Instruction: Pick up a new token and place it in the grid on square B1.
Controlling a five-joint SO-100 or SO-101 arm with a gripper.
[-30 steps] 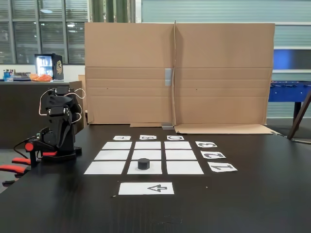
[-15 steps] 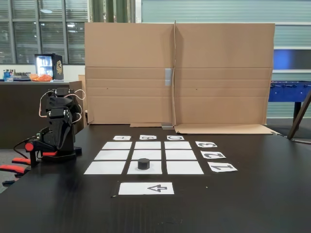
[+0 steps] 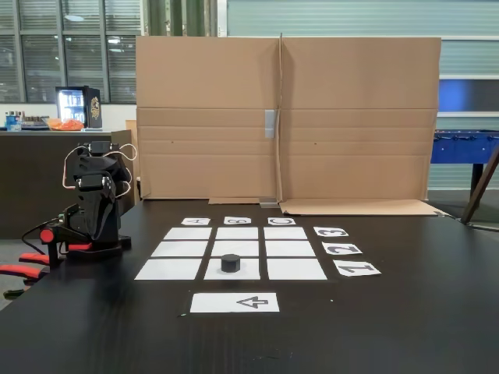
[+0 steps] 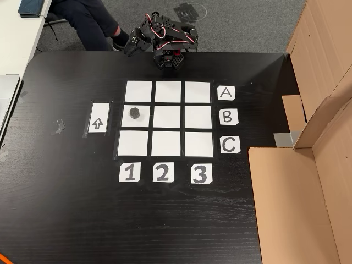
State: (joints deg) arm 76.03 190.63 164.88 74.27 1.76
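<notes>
The black token (image 3: 230, 262) (image 4: 135, 113) sits on square B1 (image 3: 214, 273) (image 4: 144, 122), the middle cell of the grid's (image 3: 284, 249) (image 4: 168, 144) row nearest the arrow strip. Nothing touches it. The black arm (image 3: 93, 204) stands folded on its base at the table's left in the fixed view, well apart from the grid. In the other view its gripper (image 4: 130, 47) points left beyond the A column, near the table edge. It holds nothing that I can see. How its jaws stand is too small to tell.
A white strip with a printed arrow (image 3: 235, 302) (image 4: 98, 119) lies beside the grid. Label cards A, B, C (image 4: 228, 116) and 1, 2, 3 (image 4: 161, 173) edge it. A cardboard wall (image 3: 284, 117) (image 4: 308, 165) stands behind. A person's legs (image 4: 88, 19) are near the arm.
The arm's upper part sank slightly into its folded pose a second ago and has since stayed still. The token has not moved.
</notes>
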